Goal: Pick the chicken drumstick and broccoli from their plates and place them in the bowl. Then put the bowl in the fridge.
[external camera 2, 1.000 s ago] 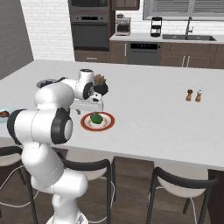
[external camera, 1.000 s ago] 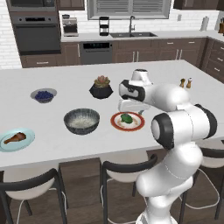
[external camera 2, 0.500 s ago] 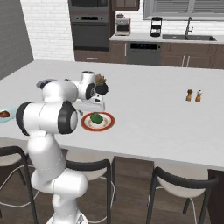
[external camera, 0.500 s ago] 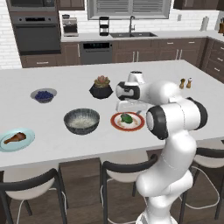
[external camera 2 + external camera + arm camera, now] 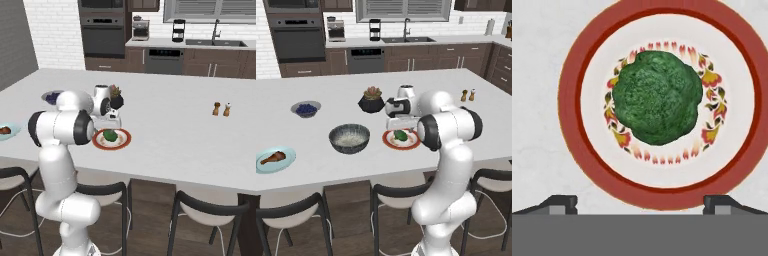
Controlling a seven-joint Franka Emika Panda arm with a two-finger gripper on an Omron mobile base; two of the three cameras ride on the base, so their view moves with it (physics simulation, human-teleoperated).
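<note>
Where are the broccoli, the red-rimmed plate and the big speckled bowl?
broccoli (image 5: 657, 98), hand view, middle of the green floret.
red-rimmed plate (image 5: 569, 95), hand view, on its red rim.
speckled bowl (image 5: 349, 145), left base view, on its dark outer wall.

Arm rises from base at near edge, upper link upright, elbow bent high, forearm reaching forward and left. Wrist turned so hand points straight down. Gripper (image 5: 640, 202) hangs in the air, jaws spread wide, nothing between them. Two dark fingertips (image 5: 559, 202) sit far apart at the bottom of the hand view.
</note>
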